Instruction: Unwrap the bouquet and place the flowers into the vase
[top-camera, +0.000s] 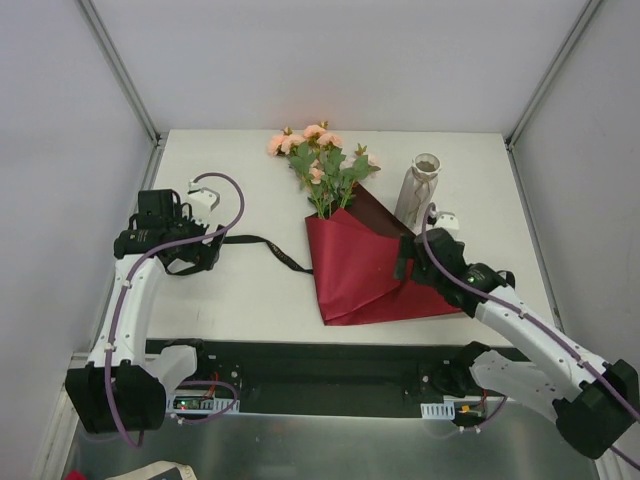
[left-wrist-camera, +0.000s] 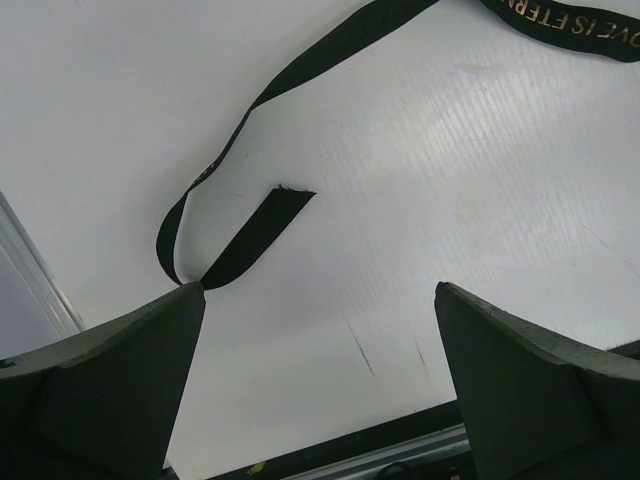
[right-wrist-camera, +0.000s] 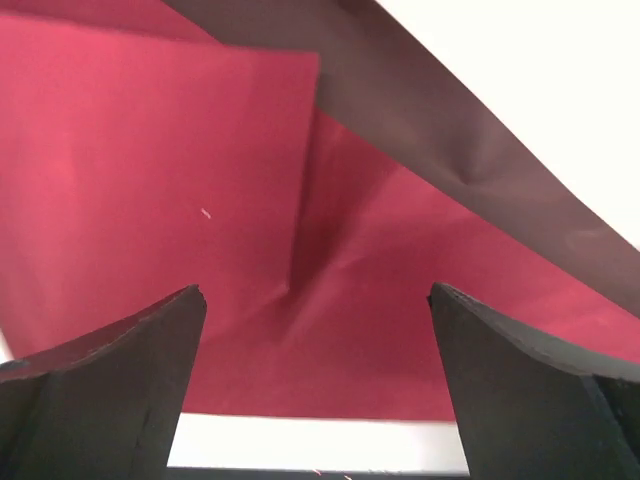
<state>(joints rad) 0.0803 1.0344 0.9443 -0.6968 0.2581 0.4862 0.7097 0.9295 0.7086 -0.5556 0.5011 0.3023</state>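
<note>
White table (top-camera: 230, 170) with pale walls around it fills the top view. At the middle of the frame lies the bouquet (top-camera: 340, 240): the dark red paper (top-camera: 365, 280) is a folded bundle, and the flowers (top-camera: 322, 160) come out from its upper edge toward the top of the frame. The vase (top-camera: 420, 188) stands upright just right of the paper, near its upper right corner (I cannot tell if they touch). The black ribbon (top-camera: 262, 243) lies loose on the table left of the paper and reaches toward the left gripper (left-wrist-camera: 318, 288), whose fingers are spread wide with nothing between them. The right gripper (right-wrist-camera: 314, 289) hovers over the right part of the paper, also spread wide and holding nothing. I judge that the ribbon is off and that opening the paper is the step in hand. The next move calls for pinching one loose flap at its edge and drawing it aside, without dragging the stems or knocking the vase.
</note>
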